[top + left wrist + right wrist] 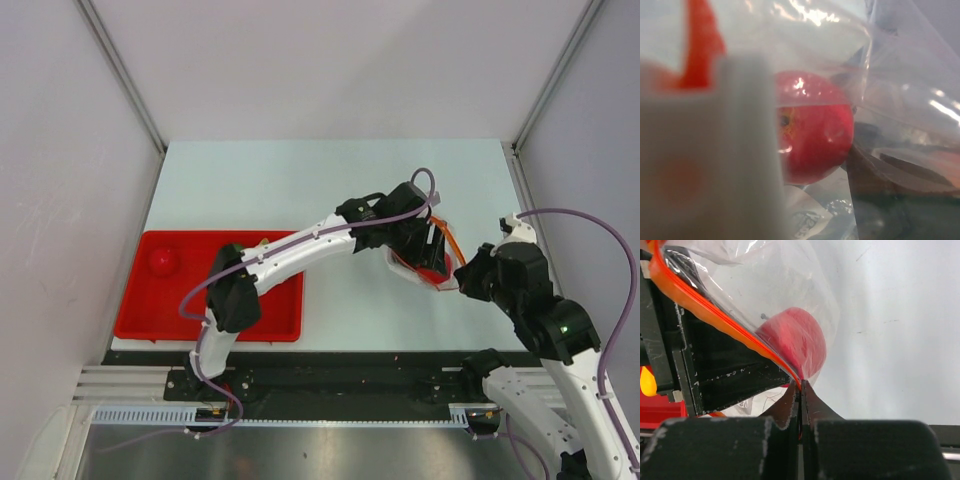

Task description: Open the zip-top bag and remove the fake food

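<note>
Zip-top bag (441,272): one, over the desk (330,180), its red strip pinched by my right fingers (796,399), pressed together. My left fingers (432,252): spread in its mouth. Fake food: one red ball (812,132) inside; one second ball (162,261) on one tray (150,318)

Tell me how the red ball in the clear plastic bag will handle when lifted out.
The glossy red plastic ball looks smooth, with bright highlights, so it may slip in a grip. Being round, it would likely roll once set down.
</note>
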You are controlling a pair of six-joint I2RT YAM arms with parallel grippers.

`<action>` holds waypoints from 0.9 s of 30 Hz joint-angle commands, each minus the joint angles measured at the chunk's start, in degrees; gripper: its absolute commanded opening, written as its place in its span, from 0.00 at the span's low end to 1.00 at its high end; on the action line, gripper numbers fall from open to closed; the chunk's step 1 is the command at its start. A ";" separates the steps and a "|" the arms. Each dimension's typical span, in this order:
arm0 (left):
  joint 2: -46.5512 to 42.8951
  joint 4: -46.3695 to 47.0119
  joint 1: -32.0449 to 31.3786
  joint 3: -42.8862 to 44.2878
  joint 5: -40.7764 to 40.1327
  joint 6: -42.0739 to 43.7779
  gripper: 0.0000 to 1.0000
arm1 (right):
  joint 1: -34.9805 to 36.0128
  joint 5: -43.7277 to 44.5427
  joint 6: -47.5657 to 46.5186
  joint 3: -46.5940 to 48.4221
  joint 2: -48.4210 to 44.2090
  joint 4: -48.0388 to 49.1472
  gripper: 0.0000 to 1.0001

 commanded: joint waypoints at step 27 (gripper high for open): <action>-15.78 17.20 -4.44 -6.76 -10.90 19.20 0.00 | -1.67 2.10 -2.97 3.35 6.46 1.38 0.00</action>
